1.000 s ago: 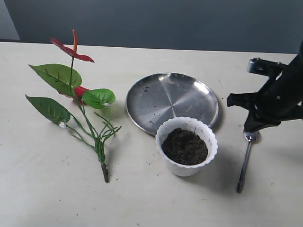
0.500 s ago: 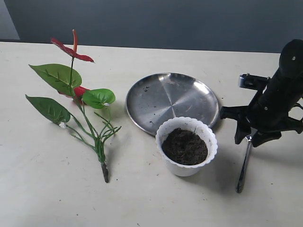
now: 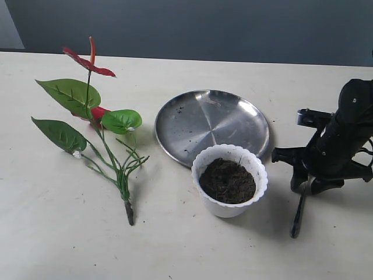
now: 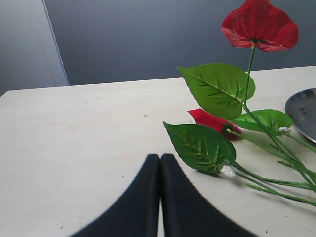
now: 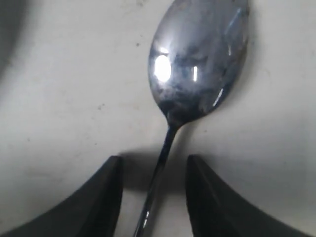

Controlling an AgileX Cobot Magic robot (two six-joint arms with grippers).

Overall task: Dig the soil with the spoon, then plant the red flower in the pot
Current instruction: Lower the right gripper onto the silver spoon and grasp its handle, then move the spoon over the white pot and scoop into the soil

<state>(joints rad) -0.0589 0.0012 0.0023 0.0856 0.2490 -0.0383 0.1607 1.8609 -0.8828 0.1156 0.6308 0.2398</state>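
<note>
1. the right end effector (image 5: 153, 170) is low over the worktop (image 3: 58, 233) with its jaws apart, one on each side of the thin handle of the spoon (image 5: 197, 64), just behind the bowl; it has hold of nothing
2. the spoon (image 3: 299, 216) lies flat on the worktop, to the right of the pot (image 3: 230, 207) and apart from it, with its handle pointing toward the near edge
3. the step in hand looks like taking up the spoon; the handle sits a little nearer one finger than the other, so centre over it before closing, or the spoon may swivel
4. a thin, shiny handle lying flat is likely to slip: bring the fingertips right down to the surface, close slowly and firmly, then lift straight up
5. the soil (image 3: 227, 181) fills the pot nearly to the rim, so shallow scoops would avoid spilling; the steel plate (image 3: 198, 122) sits just behind the pot
6. the red flower (image 3: 98, 112) lies on its side well to the left; the left end effector (image 4: 159, 158) is closed tight and empty near its leaves
</note>
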